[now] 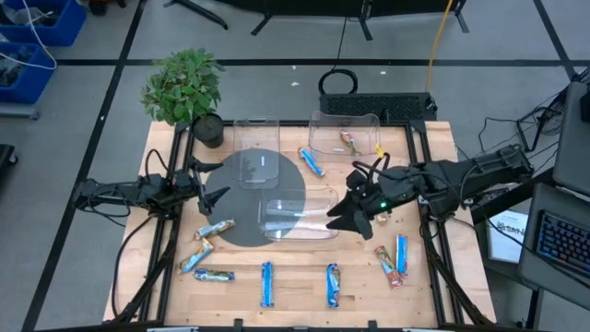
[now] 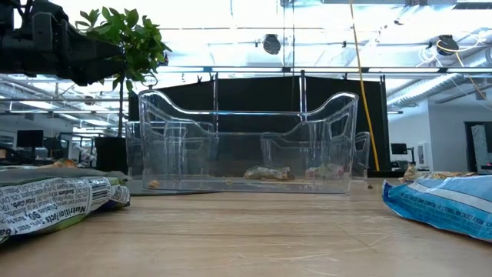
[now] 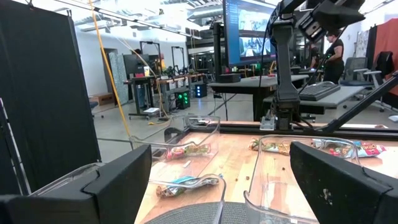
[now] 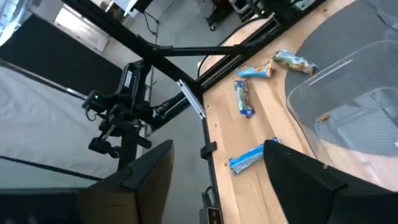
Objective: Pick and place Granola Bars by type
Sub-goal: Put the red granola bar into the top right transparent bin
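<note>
Most Granola Bars [image 1: 266,283] lie loose along the wood in front of the grey mat [image 1: 253,198], awaiting sorting; one reddish bar [image 1: 348,142] sits in a clear bin [image 1: 343,136] beyond it, probably already sorted. Right gripper [image 1: 343,215], open and empty, hovers at the mat's edge; left gripper [image 1: 211,195], also open, waits opposite.

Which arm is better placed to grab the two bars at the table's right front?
Right. Its open claw hovers nearest the two bars; the open left claw is across the table.
</note>
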You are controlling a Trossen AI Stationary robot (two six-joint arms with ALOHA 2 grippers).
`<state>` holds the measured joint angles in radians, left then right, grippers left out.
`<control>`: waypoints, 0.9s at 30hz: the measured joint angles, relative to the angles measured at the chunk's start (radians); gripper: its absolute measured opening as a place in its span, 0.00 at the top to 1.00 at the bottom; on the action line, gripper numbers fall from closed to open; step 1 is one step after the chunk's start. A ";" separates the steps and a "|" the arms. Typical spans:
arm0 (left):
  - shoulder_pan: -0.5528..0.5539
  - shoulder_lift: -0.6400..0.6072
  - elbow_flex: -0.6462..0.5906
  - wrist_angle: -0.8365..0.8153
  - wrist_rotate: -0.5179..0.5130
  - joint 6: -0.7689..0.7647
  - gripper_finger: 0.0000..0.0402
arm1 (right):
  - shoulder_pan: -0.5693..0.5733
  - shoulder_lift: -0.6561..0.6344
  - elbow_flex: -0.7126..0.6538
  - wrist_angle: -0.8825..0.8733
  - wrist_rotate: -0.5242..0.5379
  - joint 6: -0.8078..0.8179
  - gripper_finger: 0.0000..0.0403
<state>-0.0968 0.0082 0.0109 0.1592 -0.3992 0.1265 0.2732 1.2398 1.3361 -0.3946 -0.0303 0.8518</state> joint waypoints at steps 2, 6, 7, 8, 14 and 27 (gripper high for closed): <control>0.000 0.000 0.000 0.000 0.000 0.000 0.06 | 0.012 0.004 0.000 -0.001 0.003 0.011 0.32; 0.000 0.000 0.000 0.000 0.000 0.000 0.06 | 0.043 0.016 0.000 0.021 0.000 0.072 0.21; 0.000 0.000 0.000 0.000 0.000 0.000 0.06 | 0.054 0.021 0.008 0.021 0.000 0.094 0.20; 0.000 0.000 0.000 0.000 0.000 0.000 0.06 | 0.066 0.030 0.026 0.010 0.002 0.107 0.19; 0.000 0.000 0.000 0.000 0.000 0.000 0.06 | 0.132 0.140 0.244 -0.238 0.035 0.107 0.23; 0.000 0.000 0.000 0.000 0.000 0.000 0.06 | 0.232 0.293 0.480 -0.962 0.138 0.363 0.35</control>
<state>-0.0968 0.0082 0.0109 0.1589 -0.3992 0.1265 0.5049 1.5326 1.8156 -1.3564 0.1074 1.2149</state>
